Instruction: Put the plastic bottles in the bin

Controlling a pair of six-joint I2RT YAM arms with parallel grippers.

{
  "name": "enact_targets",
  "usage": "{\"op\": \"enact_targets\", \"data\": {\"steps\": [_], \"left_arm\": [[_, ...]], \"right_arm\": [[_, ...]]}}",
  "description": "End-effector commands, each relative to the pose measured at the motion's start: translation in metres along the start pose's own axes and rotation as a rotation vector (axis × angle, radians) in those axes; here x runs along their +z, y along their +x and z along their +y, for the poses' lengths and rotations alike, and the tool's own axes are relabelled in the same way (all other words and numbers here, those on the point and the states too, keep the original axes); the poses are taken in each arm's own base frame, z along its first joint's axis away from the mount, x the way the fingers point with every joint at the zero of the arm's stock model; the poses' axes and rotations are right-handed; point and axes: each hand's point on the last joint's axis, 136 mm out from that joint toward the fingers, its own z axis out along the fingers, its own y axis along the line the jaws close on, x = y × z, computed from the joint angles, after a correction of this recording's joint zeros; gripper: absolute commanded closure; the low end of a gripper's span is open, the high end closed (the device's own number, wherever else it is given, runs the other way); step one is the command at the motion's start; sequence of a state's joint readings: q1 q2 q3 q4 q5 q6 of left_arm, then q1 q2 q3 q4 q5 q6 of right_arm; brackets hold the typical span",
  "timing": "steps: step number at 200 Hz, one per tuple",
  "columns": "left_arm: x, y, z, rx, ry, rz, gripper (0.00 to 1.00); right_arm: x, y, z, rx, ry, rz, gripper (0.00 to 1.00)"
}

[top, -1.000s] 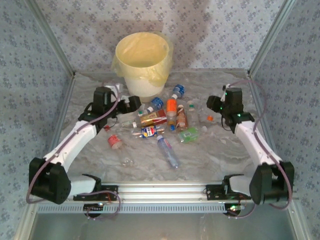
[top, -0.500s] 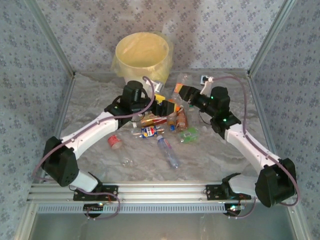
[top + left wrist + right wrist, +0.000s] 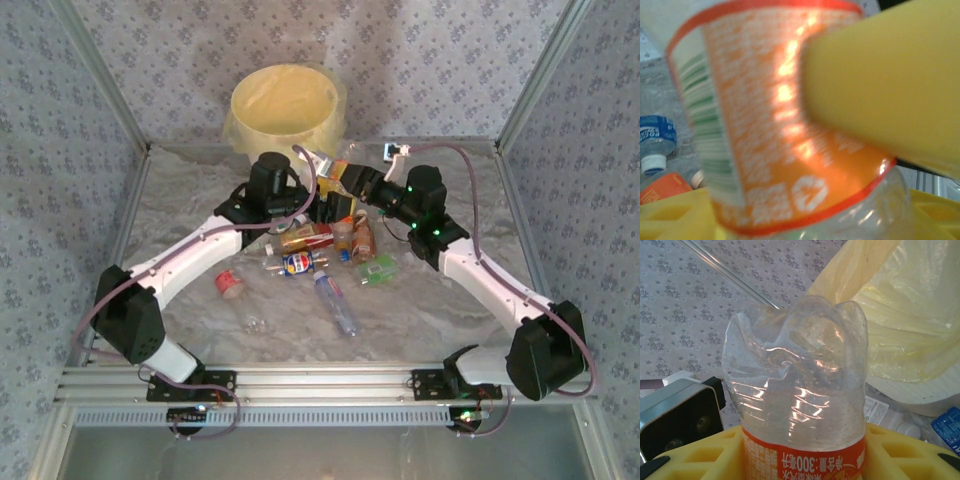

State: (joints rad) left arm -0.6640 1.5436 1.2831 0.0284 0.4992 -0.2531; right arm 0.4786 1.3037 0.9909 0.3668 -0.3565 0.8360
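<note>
Counter (image 3: 430, 300): pale marbled surface, walled on three sides by patterned panels.

Bin (image 3: 243, 118): cream-yellow, bag-lined, standing at 12 o'clock on the counter against the back wall. From the right wrist, its bag (image 3: 900, 330) filled the 2 o'clock side just beyond the held bottle.

Left arm (image 3: 190, 265): you had it reaching in from 7 o'clock, its tip at the 12 o'clock edge of the pile.

Right arm (image 3: 480, 280): reaching in from 5 o'clock, its tip raised at the bin's 5 o'clock side.

Left fingers (image 3: 890, 85): yellow, set either side of an orange-wrapped bottle (image 3: 760, 125) that crowded the wrist view. One finger of the right gripper lay across the label at 3 o'clock. You could not tell whether they had clamped onto it or only bracketed it.

Right fingers (image 3: 900, 452): closed onto a crumpled clear bottle (image 3: 800, 385) with an orange label band, gripped at the label with its dented base pointing up. Overhead, that bottle (image 3: 330, 166) sat just short of the bin's near wall, above the counter.

Pile of bottles (image 3: 325, 245): mid-counter, between the two arms.
- A clear bottle with a blue label (image 3: 337, 305) lay at the pile's 6 o'clock.
- A blue-and-red labelled bottle (image 3: 298, 263) lay at 7 o'clock.
- A red-labelled bottle (image 3: 230, 283) lay apart at 8 o'clock.
- That bottle's clear end (image 3: 255, 323) lay nearer you.
- A green-labelled bottle (image 3: 378, 268) lay at 4 o'clock.

From the left wrist, a blue-labelled bottle with a white cap (image 3: 657, 137) lay at 9 o'clock.
</note>
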Motion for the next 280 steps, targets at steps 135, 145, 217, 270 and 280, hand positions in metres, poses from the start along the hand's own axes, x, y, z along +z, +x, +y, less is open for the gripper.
{"op": "enact_targets", "data": {"steps": [135, 145, 217, 270, 280], "left_arm": [[-0.047, -0.077, 0.097, 0.08, -0.576, -0.168, 0.57], [-0.063, -0.098, 0.11, 0.068, -0.64, -0.214, 0.57], [-0.114, -0.186, 0.212, 0.028, -0.993, -0.352, 0.57], [-0.082, -0.179, 0.252, -0.104, -1.019, -0.216, 0.57], [-0.073, -0.172, 0.258, -0.131, -1.007, -0.204, 0.56]], "right_arm": [[-0.081, -0.061, -0.001, -0.176, 0.265, -0.167, 0.0], [-0.094, -0.061, -0.012, -0.238, 0.347, -0.183, 0.0], [-0.134, -0.028, -0.071, -0.258, 0.594, -0.154, 0.0], [-0.13, -0.003, -0.087, -0.203, 0.606, -0.099, 0.0], [-0.131, -0.003, -0.087, -0.206, 0.613, -0.095, 0.0]]}}
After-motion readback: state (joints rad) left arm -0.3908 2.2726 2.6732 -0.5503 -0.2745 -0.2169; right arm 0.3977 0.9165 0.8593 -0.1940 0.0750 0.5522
